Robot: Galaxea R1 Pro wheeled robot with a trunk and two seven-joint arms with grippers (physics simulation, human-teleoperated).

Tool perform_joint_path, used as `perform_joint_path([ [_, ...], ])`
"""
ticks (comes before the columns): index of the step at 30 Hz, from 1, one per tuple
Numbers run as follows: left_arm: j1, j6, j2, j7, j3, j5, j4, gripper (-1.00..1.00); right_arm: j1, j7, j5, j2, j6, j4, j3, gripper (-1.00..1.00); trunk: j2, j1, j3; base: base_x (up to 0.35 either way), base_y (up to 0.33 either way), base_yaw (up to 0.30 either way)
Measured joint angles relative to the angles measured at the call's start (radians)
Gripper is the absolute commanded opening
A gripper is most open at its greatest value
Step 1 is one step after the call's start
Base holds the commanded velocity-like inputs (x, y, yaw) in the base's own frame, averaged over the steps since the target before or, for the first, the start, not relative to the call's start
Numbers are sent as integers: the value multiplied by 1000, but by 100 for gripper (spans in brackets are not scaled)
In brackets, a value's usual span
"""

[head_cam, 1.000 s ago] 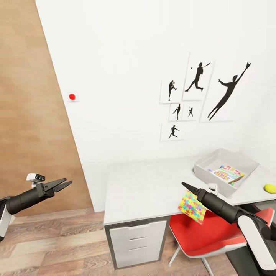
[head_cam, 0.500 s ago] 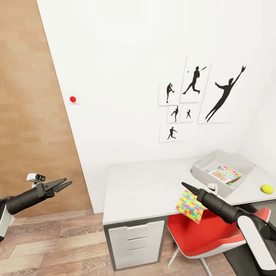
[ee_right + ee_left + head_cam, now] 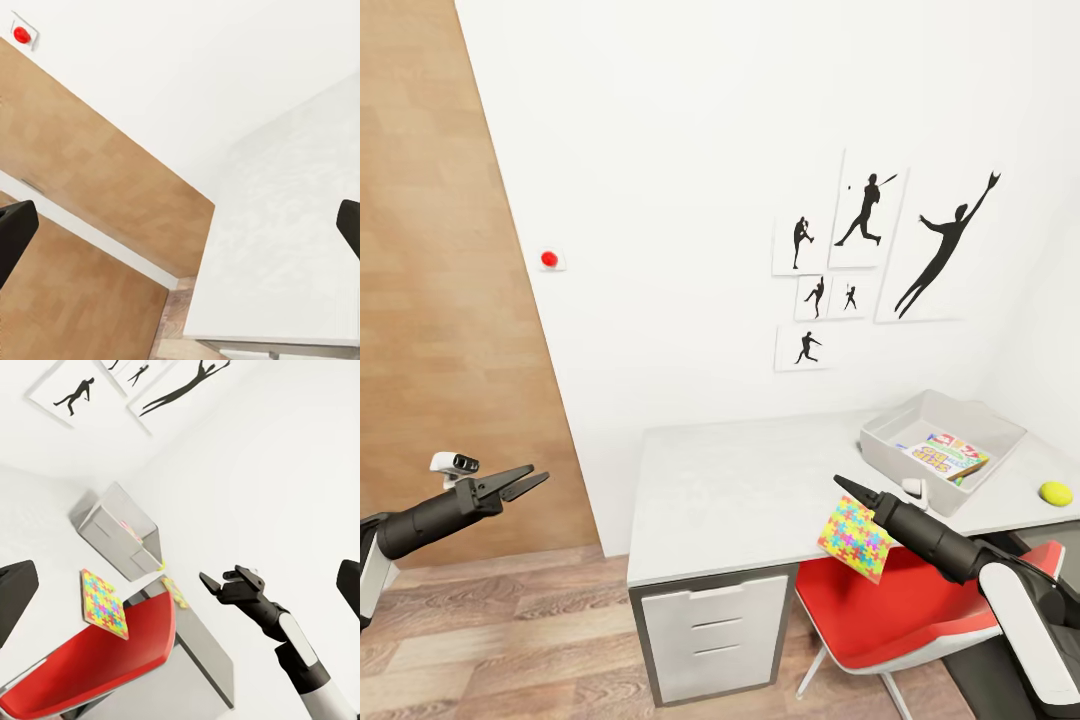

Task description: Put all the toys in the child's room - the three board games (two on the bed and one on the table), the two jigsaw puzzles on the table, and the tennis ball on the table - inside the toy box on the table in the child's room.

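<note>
Head camera panned slightly right; nothing else moved.

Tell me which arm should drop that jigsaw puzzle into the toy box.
Right. Its gripper is right by the jigsaw puzzle and near the toy box; the left gripper hangs beyond the table's other end.

Multicoloured jigsaw puzzle [image 3: 857, 538] tilted beside table [image 3: 740, 490] edge, printed board game [image 3: 948, 455] flat inside grey toy box [image 3: 890, 428], yellow-green tennis ball [image 3: 1055, 492] nearby

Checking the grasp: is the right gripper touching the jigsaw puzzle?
Apart. The left wrist view shows the right gripper well clear of the jigsaw puzzle, with a wide gap between them.
</note>
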Motion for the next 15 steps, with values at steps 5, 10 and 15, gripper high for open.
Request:
perform_joint_path([
  [5, 0, -1, 0, 0, 0, 0, 0, 100, 0, 1, -1, 0, 0, -3, 1, 100, 0, 0, 0, -86, -241, 0],
  [10, 0, -1, 0, 0, 0, 0, 0, 100, 0, 3, -1, 0, 0, -1, 0, 100, 0, 0, 0, -56, -279, -7],
  [15, 0, -1, 0, 0, 0, 0, 0, 100, 0, 4, -1, 0, 0, -1, 1, 100, 0, 0, 2, -40, -282, -125],
])
